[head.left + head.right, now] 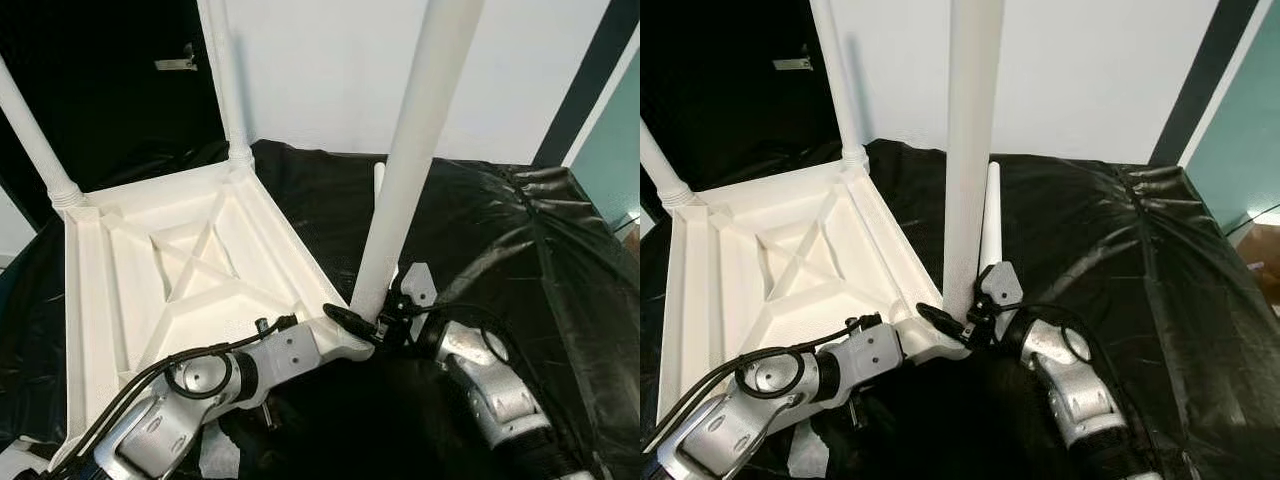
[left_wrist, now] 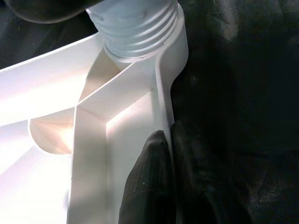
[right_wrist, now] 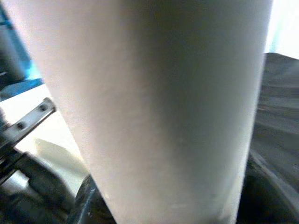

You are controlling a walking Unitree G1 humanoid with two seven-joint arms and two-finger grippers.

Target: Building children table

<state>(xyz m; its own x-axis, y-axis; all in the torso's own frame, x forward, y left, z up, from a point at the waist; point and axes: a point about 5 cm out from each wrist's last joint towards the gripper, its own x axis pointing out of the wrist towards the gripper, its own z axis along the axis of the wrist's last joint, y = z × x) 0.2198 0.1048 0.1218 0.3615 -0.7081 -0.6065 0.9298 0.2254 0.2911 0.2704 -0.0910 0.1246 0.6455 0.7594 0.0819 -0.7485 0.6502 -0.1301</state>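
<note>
Two grips: my left gripper (image 2: 161,154) pinched the tabletop (image 1: 150,290) rim; right gripper (image 1: 385,318) clasped the light, stiff, slippery leg (image 1: 400,190) low, mid-frame.

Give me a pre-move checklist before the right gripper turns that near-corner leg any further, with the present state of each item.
1. Tabletop lies upside down on the black sheet: ok.
2. Left gripper pinches the tabletop's rim beside the near corner socket: ok.
3. Right gripper sits at the base of the near-corner leg: ok; whether its fingers are closed on the leg: cannot tell.
4. Near-corner leg fully screwed in: not ok; the left wrist view shows bare threads above the socket.
5. Two far legs stand in their corners: ok.
6. Spare leg lies on the sheet just behind the right gripper; clear of the turn: cannot tell.
</note>
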